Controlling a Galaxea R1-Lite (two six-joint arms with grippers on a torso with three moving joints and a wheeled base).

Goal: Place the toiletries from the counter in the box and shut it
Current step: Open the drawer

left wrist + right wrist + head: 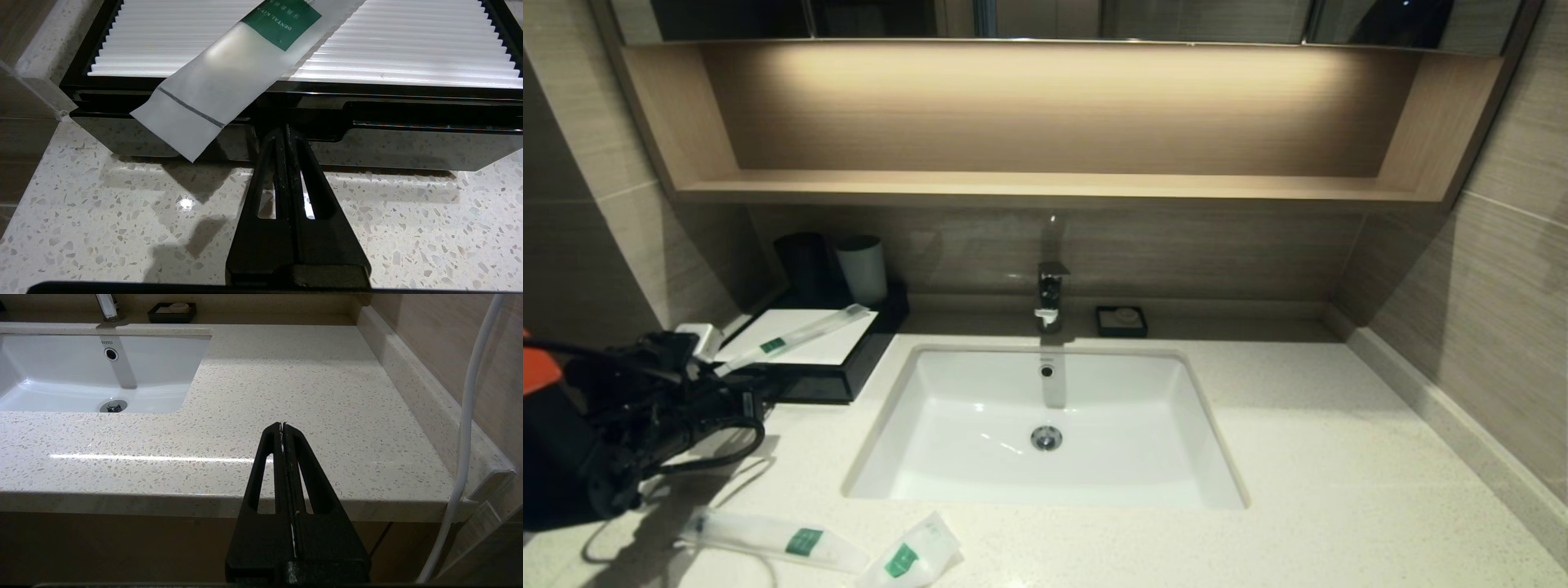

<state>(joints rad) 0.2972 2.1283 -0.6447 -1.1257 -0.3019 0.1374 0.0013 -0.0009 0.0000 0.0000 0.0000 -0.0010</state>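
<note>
Box (408, 147) at closed left gripper (284, 132)

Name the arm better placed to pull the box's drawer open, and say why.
Left. The left gripper is shut, its tips right at the drawer front of the box, under the long sachet lying on top. The right gripper, also shut, hangs off the counter edge, right of the sink.

Short sachet (913, 555) cut off at bottom edge

A bathroom: stone vanity counter (1339, 457), undermount sink (1045, 425), faucet (1050, 296), soap dish (1121, 321).
</note>
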